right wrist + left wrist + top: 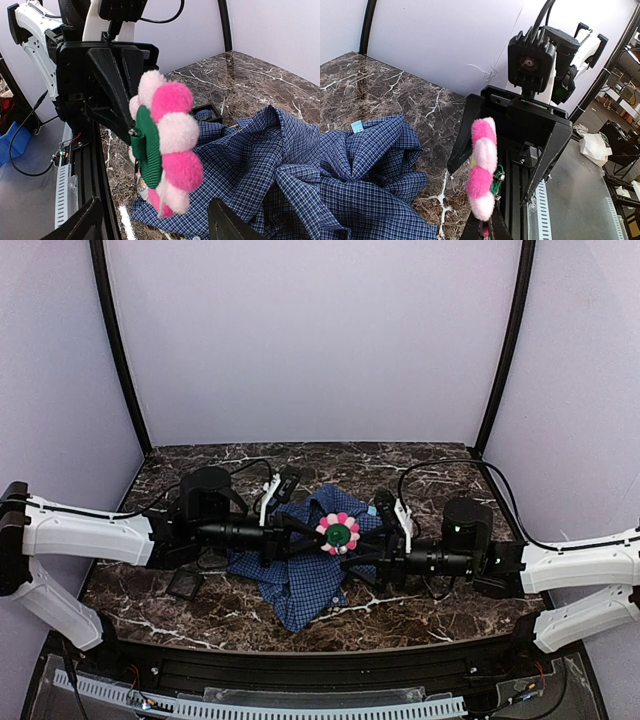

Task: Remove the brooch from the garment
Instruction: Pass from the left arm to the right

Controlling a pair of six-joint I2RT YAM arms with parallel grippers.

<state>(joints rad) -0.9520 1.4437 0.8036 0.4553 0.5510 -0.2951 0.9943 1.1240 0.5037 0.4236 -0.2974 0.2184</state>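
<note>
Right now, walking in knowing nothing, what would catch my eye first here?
A fluffy pink flower brooch with a green centre, held up in mid-air. The left gripper pinches it while the right gripper faces it head-on, open around it. Beneath lies a crumpled blue checked shirt on the dark marble table.

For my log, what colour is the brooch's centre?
Green; the brooch shows it best in the top view.

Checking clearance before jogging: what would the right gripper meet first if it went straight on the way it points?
The brooch, close and dead ahead; the left gripper, which seems to hold it, sits just behind.
</note>
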